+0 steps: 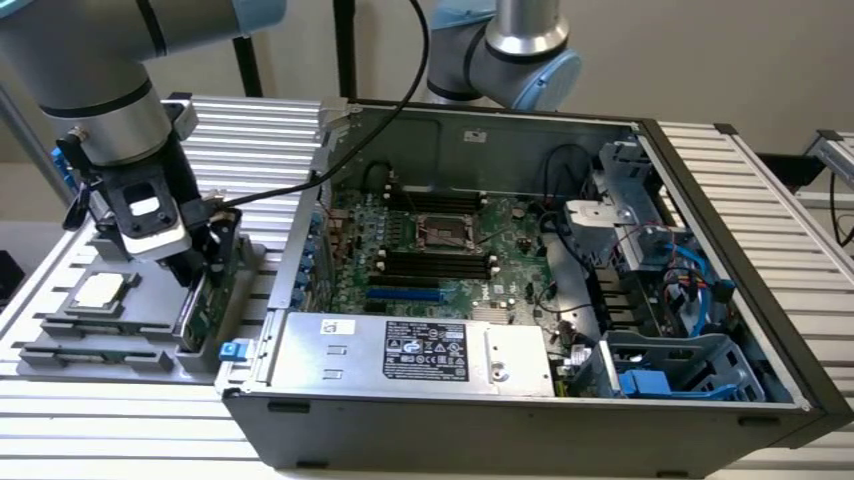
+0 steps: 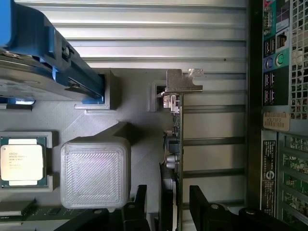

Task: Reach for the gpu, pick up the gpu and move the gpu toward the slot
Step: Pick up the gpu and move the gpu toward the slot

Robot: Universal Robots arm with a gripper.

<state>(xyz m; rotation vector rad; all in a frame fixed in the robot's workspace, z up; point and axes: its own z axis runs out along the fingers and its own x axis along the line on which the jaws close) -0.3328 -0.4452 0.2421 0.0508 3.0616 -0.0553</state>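
Squinting at the power supply label (image 1: 424,350) and the processor chip (image 2: 21,161), I cannot read either. My gripper (image 2: 171,209) is open, straddling the gpu (image 2: 176,125) without touching it. The card stands on edge in a grey holder (image 2: 137,122).

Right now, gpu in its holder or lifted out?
In. The gpu stands on edge in the grey holder, with the open gripper straddling it.
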